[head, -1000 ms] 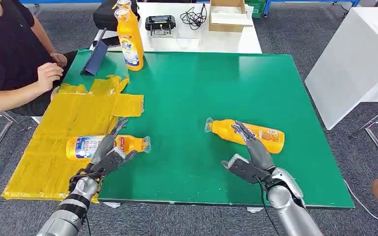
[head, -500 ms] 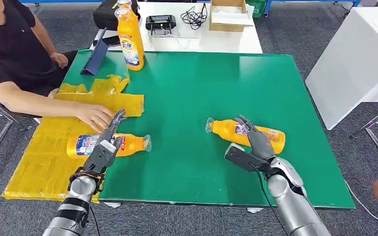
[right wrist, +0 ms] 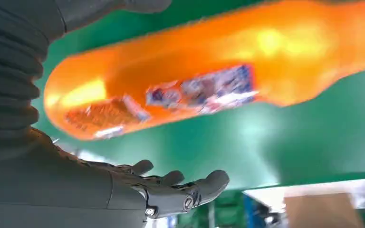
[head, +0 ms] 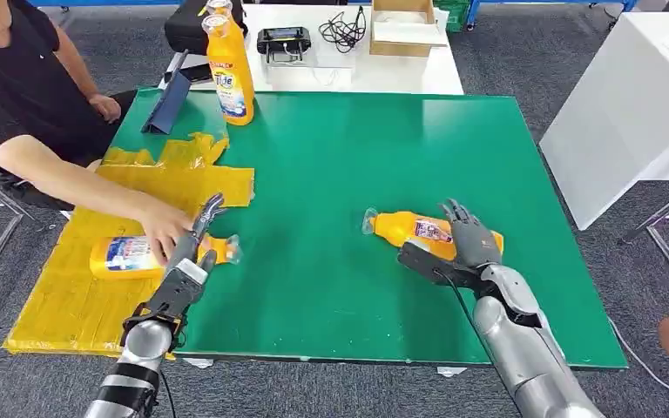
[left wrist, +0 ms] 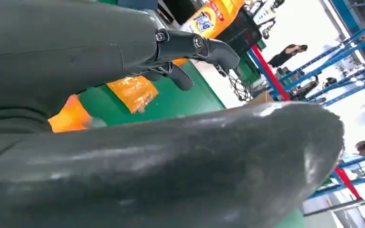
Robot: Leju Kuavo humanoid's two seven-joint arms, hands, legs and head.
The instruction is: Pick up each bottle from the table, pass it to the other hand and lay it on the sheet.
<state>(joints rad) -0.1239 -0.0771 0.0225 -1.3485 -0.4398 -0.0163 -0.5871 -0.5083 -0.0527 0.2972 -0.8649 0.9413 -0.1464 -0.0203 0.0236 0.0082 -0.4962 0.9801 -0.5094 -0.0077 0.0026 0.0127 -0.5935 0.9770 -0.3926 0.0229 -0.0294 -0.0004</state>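
Trouble could come first at the right hand (head: 462, 248), which is spread open around the orange bottle (head: 422, 232) on the green table (head: 357, 157), with nothing gripped yet. In the head view the fingers (head: 469, 228) are seen over the far side of the bottle's thick end and the thumb (head: 418, 259) on the near side. The bottle is round and lies on its side, so it could be rolled or pushed away if one side is touched first. It could also be tipped and dropped if only the end is squeezed, because the neck end would hang out free.

This bottle lies to the right of the table's middle. Its long axis runs left to right, a little slanted, with the clear cap pointing left and slightly far, and the thick base pointing right.

A second orange bottle (head: 135, 255) lies on the yellow sheet (head: 70, 287) at the near left, with its cap pointing right. It is being touched by a person's hand (head: 164, 233). The left hand (head: 183, 270) is held open just beside it, fingers out, holding nothing. The person's hand could be bumped if the left hand is moved.

A tall detergent bottle (head: 229, 70) stands upright at the far left edge of the table.
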